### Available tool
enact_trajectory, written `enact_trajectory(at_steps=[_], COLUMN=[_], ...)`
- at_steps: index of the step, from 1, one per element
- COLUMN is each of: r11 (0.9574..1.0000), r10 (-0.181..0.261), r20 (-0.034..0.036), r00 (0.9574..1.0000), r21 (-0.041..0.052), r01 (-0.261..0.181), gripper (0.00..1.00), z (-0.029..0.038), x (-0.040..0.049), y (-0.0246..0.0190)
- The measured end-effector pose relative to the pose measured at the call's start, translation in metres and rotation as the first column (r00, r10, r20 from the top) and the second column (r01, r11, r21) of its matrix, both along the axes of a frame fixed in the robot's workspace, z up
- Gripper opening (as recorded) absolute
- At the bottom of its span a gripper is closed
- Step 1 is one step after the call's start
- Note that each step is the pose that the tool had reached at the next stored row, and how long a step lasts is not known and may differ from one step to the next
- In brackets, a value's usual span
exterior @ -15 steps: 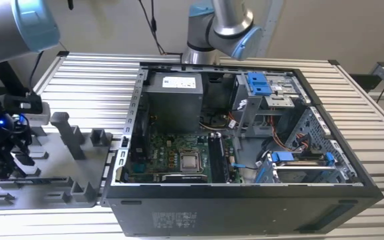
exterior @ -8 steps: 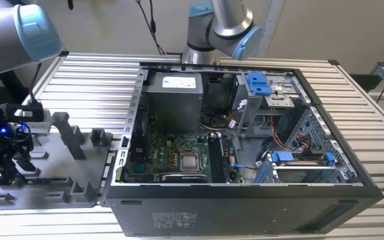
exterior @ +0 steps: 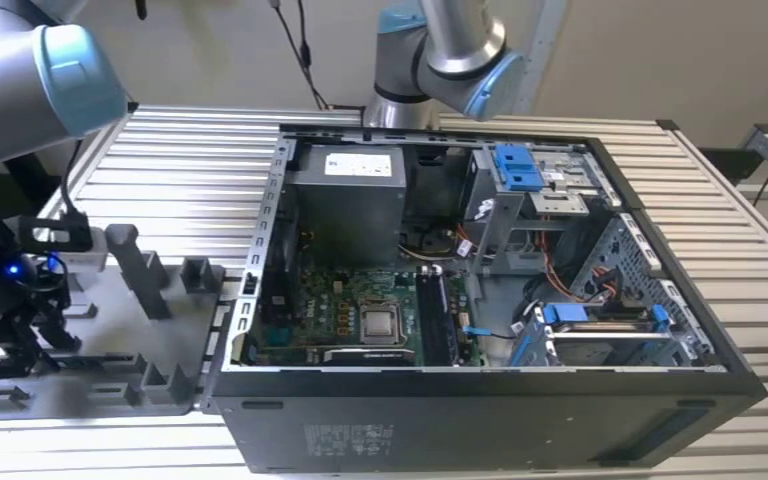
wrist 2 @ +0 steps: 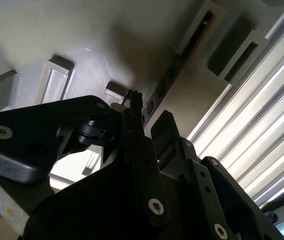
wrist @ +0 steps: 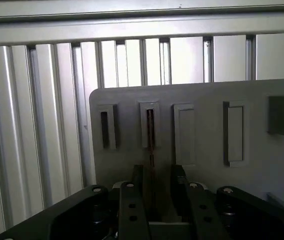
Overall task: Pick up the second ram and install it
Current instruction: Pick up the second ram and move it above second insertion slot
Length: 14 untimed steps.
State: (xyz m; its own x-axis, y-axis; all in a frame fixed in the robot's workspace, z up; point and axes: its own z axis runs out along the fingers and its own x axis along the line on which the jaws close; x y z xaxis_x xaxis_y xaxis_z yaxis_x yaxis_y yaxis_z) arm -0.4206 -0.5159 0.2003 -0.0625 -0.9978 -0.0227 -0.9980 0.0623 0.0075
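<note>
poised at the second ram, not yet lifted
straddling it with fingers slightly apart, seemingly unclamped, in its grey holder; install left

I can read nothing from here: the pale label on the power supply and the faint print on the case wall, both well away from the end effector, are illegible.

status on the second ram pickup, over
gripper open, straddling second ram. second ram on edge in grey holder slot, not lifted. nothing between jaws and stick.
</note>
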Motion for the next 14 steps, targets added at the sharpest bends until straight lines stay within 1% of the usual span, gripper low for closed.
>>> enact_trajectory(at_steps=[3, 11, 12, 14], r11=[1.0000, 1.0000, 1.0000, 1.0000], r10=[0.005, 0.005, 0.005, 0.005], r20=[0.0044, 0.0047, 0.0046, 0.0047], r00=[1.0000, 1.0000, 1.0000, 1.0000], r21=[-0.0003, -0.0004, -0.0004, -0.0005], r01=[-0.005, -0.005, -0.005, -0.005], gripper=[0.36, 0.36, 0.35, 0.21], z=[-0.0029, -0.0032, -0.0032, -0.0032], x=[-0.0011, -0.0018, -0.0018, -0.0019], y=[0.0001, 0.0000, 0.0000, 0.0000])
